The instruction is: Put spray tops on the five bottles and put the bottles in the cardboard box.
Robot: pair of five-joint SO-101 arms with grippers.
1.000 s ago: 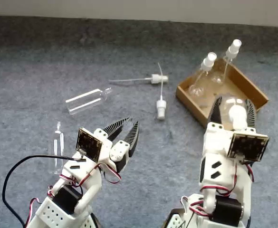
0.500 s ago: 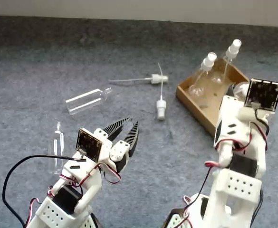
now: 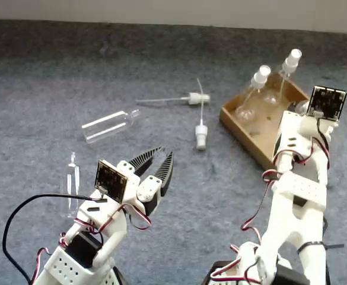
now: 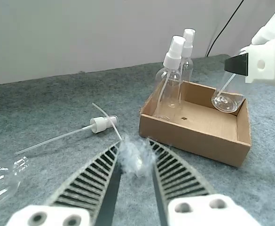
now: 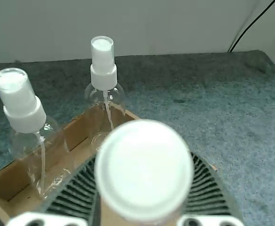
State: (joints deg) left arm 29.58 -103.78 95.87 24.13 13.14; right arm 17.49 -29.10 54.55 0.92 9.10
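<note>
"Right arm has swung forward since a second ago?"
"Yes. The right gripper (image 4: 253, 62) is now over the cardboard box (image 3: 242, 132), clamped on a capped bottle (image 4: 227, 100)."
"Surroundings?"
"Grey carpet (image 3: 43, 83), pale wall (image 3: 161, 9) behind. One standing bottle (image 3: 248, 102) and another (image 3: 282, 80) occupy the box's far end."
"Outside it?"
"A spray top with tube (image 3: 191, 99), a second top (image 3: 201, 136) and a bare bottle (image 3: 105, 126) lie ahead of the left gripper (image 3: 165, 153), fingers closed on a thin, pale thing; a slim bottle lies to the left of that arm."
</note>
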